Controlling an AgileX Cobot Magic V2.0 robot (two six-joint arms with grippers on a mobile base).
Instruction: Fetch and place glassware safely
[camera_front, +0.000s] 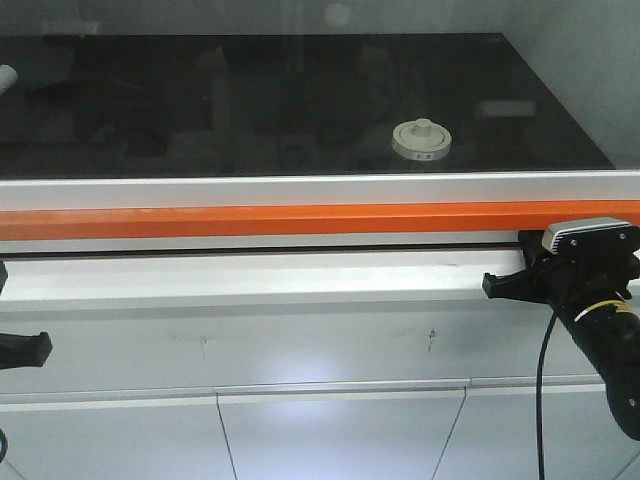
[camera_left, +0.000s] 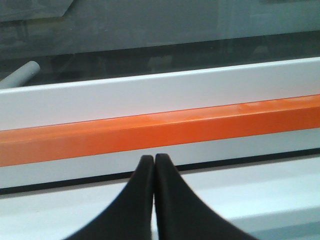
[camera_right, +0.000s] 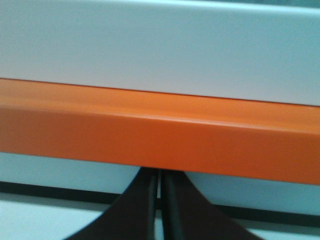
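Glassware (camera_front: 421, 139), a squat clear jar under a cream lid with a central knob, is seen standing upright on the dark table (camera_front: 150, 100). It lies beyond the orange bar (camera_front: 300, 220), somewhat right of the bar's middle, behind what appears to be a glass sash. It is touched by neither gripper.

The right gripper (camera_right: 161, 176) is placed just below the orange bar near its right end. Its fingers are closed to a mere slit with nothing held, and their tips are hidden under the bar's lower edge. The left gripper (camera_left: 153, 160) is clenched and empty, pads touching, lower than the bar and towards its left end.

The step in hand is judged to be the raising of the sash by the bar, since the jar cannot be reached while the sash is down. A level, steady lift is called for, applied squarely under the bar so that the fingers are not slid off. Jerks should be avoided, as the jar could be shaken. The opening should be made tall enough for the knobbed lid to be cleared.
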